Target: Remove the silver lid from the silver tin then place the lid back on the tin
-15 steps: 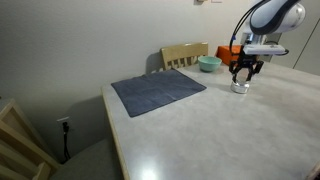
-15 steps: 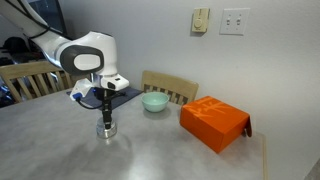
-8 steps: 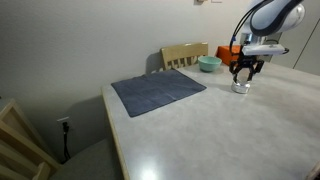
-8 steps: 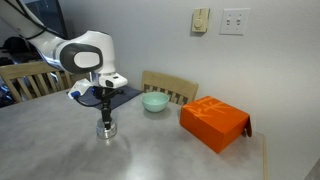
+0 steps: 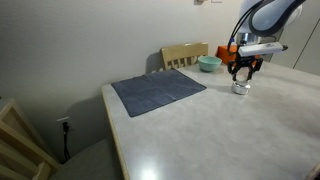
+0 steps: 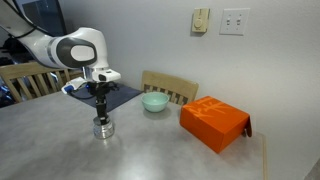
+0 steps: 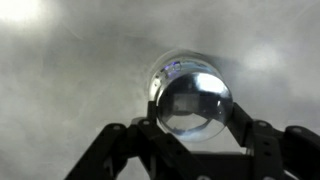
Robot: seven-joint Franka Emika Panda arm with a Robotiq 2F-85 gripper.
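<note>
The silver lid shows in the wrist view as a shiny round disc sitting between the two fingers of the hand, which is clamped on it from either side. Behind the disc, the rim of the silver tin peeks out. In both exterior views the tin stands upright on the pale bench, directly under the hand, with the fingertips reaching down to the top of the tin; the lid itself is too small to make out there. The arm comes down from above, its wrist pointing straight at the bench. Just behind the tin lies a dark blue-grey cloth, flat on the bench. Further along sits a teal bowl, near the back edge and in front of a wooden chair. An orange box rests well apart from the tin, on the far side of the bowl. On the wall above are a thermostat and a switch plate.
</note>
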